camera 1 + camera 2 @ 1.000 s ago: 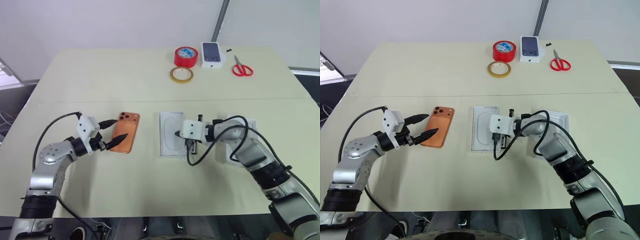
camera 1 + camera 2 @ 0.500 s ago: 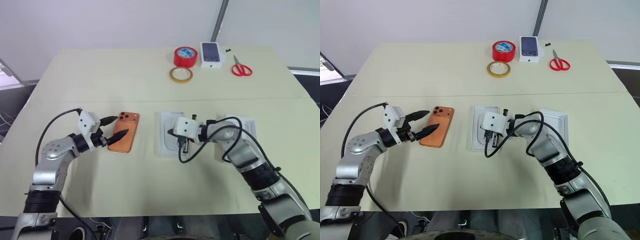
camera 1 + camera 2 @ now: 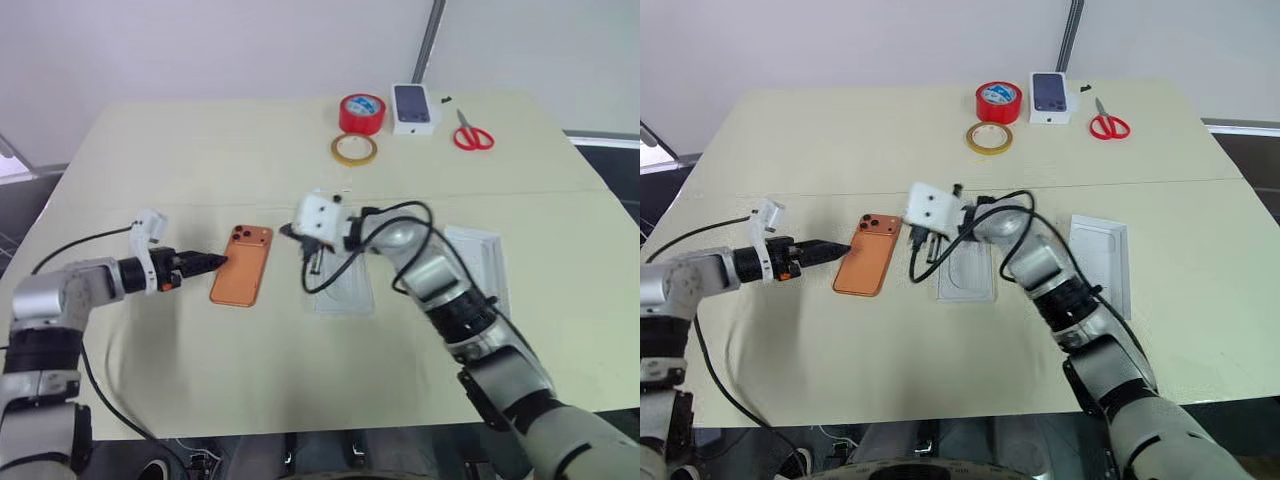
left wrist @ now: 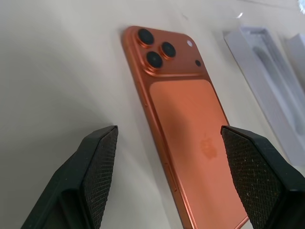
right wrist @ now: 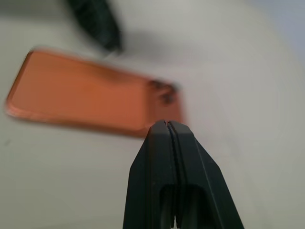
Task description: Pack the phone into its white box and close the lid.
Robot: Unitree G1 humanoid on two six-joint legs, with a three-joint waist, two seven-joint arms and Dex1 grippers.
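Phone (image 3: pixel 242 265) flat on table (image 3: pixel 200 150), camera side up, not boxed.
My left gripper (image 3: pixel 212 262) spread wide at its left edge, empty; right gripper (image 5: pixel 167 131) pinched shut just right of phone; white box (image 3: pixel 478 262) farther right.

Orange phone (image 3: pixel 242 265) lies camera-side up, left of the white box (image 3: pixel 345 285); lid (image 3: pixel 478 262) further right.
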